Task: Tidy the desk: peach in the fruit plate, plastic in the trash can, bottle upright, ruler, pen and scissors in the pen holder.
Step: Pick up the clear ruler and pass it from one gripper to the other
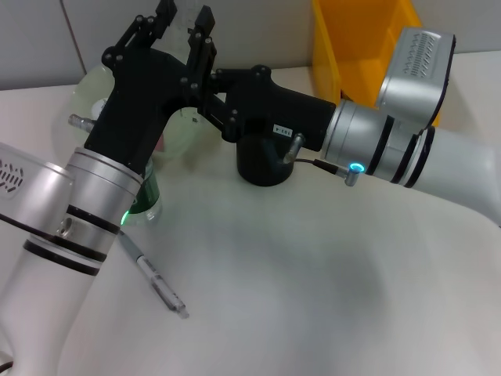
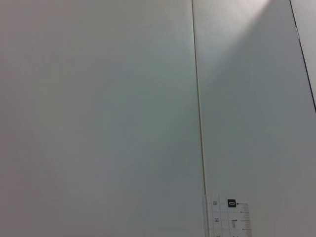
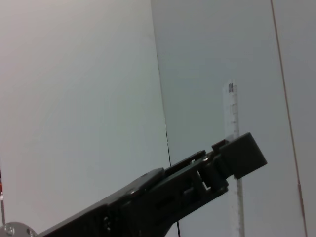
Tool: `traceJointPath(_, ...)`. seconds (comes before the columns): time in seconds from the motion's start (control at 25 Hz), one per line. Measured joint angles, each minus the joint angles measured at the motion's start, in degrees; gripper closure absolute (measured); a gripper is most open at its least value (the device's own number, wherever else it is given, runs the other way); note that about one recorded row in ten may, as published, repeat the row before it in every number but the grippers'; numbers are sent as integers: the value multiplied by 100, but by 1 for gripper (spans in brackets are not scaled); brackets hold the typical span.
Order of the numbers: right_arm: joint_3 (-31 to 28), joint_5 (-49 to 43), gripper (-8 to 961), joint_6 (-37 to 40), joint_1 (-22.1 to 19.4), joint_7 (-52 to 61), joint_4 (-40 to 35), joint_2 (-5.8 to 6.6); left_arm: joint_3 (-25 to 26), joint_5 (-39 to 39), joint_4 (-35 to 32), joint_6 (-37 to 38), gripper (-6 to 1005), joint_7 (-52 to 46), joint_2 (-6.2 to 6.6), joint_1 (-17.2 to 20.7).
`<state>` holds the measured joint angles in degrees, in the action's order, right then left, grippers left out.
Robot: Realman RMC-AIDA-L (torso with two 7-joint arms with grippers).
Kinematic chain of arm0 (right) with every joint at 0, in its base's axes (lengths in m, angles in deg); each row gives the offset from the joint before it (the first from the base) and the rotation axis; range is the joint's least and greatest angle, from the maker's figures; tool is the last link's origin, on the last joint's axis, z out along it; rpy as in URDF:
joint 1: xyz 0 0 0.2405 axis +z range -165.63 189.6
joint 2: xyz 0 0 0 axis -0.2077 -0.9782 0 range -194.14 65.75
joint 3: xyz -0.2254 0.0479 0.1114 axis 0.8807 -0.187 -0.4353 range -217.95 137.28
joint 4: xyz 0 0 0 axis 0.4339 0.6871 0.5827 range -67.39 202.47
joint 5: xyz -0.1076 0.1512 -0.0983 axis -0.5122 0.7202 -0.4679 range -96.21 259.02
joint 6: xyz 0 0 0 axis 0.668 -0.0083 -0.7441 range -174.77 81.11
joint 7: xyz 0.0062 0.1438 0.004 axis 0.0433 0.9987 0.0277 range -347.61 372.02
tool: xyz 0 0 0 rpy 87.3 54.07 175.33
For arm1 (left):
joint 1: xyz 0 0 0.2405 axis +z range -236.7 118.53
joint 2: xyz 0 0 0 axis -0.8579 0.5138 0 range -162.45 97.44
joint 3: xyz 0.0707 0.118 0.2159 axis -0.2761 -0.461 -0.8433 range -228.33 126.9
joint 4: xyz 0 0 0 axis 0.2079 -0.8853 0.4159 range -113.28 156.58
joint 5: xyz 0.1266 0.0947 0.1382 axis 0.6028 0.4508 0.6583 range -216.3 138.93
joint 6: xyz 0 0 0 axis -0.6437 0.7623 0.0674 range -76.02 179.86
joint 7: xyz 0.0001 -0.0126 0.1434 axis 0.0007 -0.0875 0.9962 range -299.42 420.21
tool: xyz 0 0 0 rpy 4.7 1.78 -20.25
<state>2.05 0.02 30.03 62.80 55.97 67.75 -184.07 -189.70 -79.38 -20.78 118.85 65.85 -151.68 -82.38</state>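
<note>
My left fingers held the clear ruler up high. My right fingers were close beside; they were nearly closed. The pen lay on the surface near the bottle.

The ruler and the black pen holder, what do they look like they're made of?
The ruler looks like clear plastic: the wall shows through it and its scale marks are printed on. The pen holder looks like matte black plastic, possibly coated metal: a smooth dark cylinder without glare.
</note>
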Motion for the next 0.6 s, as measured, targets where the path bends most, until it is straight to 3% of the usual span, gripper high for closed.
traceJointPath(0.4,-152,0,841,-3,42,-103,119,0,3,0,15,7,604,0,0,0)
traceJointPath(0.6,-259,-6,911,23,32,-309,238,0,3,8,17,-6,603,0,-1,0)
